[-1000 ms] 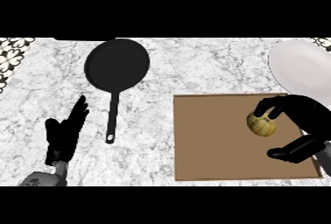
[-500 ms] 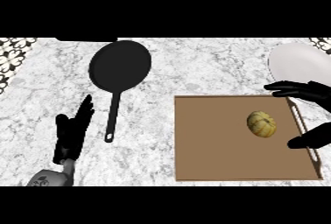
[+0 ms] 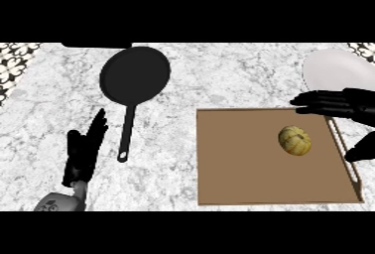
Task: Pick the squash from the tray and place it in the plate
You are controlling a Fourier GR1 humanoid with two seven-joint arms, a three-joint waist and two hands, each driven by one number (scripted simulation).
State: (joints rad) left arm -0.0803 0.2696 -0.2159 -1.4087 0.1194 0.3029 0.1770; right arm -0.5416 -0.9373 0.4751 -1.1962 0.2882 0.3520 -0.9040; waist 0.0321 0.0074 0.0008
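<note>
Brown tray (image 3: 249, 183) holds the squash (image 3: 294, 140) in its right half, long axis running near-to-far, w/ right hand (image 3: 338, 103) spread open & apart from it, squash just left of the palm, plate (image 3: 333, 72) behind; left hand (image 3: 82, 154) rests open, well away.

Looking like a home kitchen: marble-patterned counter (image 3: 219, 84) stretching out, black frying pan (image 3: 135, 74) sitting just past the resting left hand (image 3: 82, 154), white plate (image 3: 333, 69) showing beyond the right hand (image 3: 337, 103).
</note>
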